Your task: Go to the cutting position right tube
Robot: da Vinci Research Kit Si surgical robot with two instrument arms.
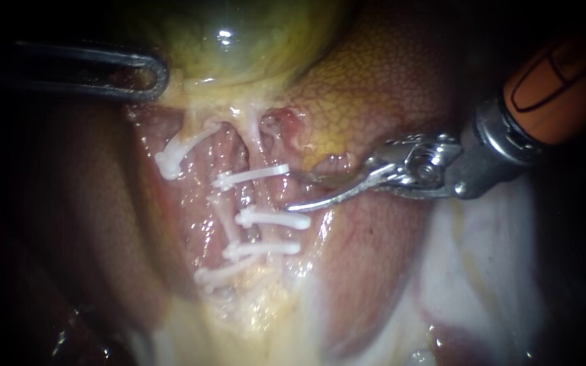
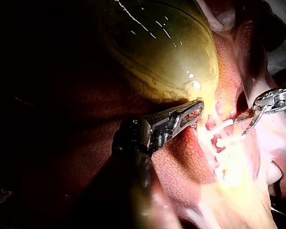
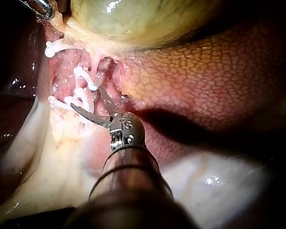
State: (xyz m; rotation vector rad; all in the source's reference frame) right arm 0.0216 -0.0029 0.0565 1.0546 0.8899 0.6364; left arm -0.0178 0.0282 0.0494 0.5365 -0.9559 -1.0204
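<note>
The right tube (image 1: pixel 227 203) runs down from the gallbladder (image 1: pixel 239 41) and carries several white clips (image 1: pixel 251 177). One more clip (image 1: pixel 171 160) sits on the left tube. My right instrument (image 1: pixel 292 192) comes in from the right, its two curved blades open. The blade tips lie just right of the clipped tube, level with the gap between the top two clips and clear of the tube. In the right wrist view the open blades (image 3: pixel 87 99) point at the clips (image 3: pixel 84 75). My left instrument (image 1: pixel 149 73) is shut on the gallbladder's lower edge (image 2: pixel 196 102) and holds it up.
Brown liver (image 1: pixel 388 88) lies right of and above the tubes, and a darker lobe (image 1: pixel 89 203) on the left. Pale fatty tissue (image 1: pixel 469 257) spreads under the right instrument's wrist. The right instrument (image 2: pixel 271 99) also shows in the left wrist view.
</note>
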